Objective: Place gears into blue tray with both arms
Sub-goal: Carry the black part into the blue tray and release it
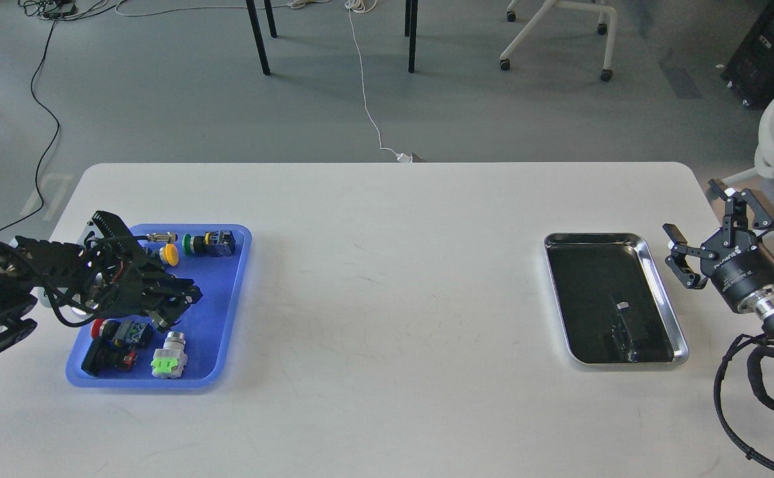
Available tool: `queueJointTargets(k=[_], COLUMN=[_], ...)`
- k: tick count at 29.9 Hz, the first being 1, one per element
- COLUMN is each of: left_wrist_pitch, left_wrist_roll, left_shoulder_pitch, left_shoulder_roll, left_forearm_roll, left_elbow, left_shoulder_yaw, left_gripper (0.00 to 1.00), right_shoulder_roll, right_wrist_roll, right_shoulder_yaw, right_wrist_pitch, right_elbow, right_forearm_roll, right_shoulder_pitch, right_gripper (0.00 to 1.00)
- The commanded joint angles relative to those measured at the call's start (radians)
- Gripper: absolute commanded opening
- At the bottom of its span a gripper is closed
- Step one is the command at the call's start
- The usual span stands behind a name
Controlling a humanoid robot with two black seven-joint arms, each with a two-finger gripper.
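The blue tray (pixel 218 318) lies at the table's left side with several coloured push-button switches in it. My left gripper (pixel 178 307) hovers low over the tray's middle, its dark fingers pointing right; I cannot tell them apart. No gears show; the tray floor under the gripper is hidden. My right gripper (pixel 709 236) is at the table's right edge, beside the steel tray, open with nothing between its fingers.
A shiny steel tray (pixel 667 295) with a dark inside sits at the right, a small pale speck (pixel 624 305) in it. In the blue tray are a yellow-capped switch (pixel 170 253), a green one (pixel 206 243), a red one (pixel 99 326) and a green-and-white one (pixel 168 358).
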Motion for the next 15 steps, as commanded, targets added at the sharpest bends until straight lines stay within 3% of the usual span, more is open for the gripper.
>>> queueJointTargets(k=[1,6,15], left_wrist_pitch=[-0.001,-0.001,-0.003], left_wrist_roll=[0.000,0.000,0.000], left_shoulder_pitch=[-0.001,-0.002,-0.011], left_shoulder_roll=[-0.003,0.004,-0.004], left_forearm_roll=[0.000,0.000,-0.086], left_elbow=[0.001,0.001,-0.087], left_shoulder_yaw=[0.000,-0.011,-0.217], left_gripper=[0.57,0.79,0.86], right_shoulder_roll=[0.003,0.003,0.001], right_wrist_roll=[0.000,0.000,0.000], right_shoulder_yaw=[0.000,0.000,0.003], right_wrist_pitch=[0.000,0.000,0.000], right_elbow=[0.000,0.000,0.003], right_forearm_roll=[0.000,0.000,0.000], right_shoulder_pitch=[0.000,0.000,0.003], right_gripper=[0.95,0.95,0.96])
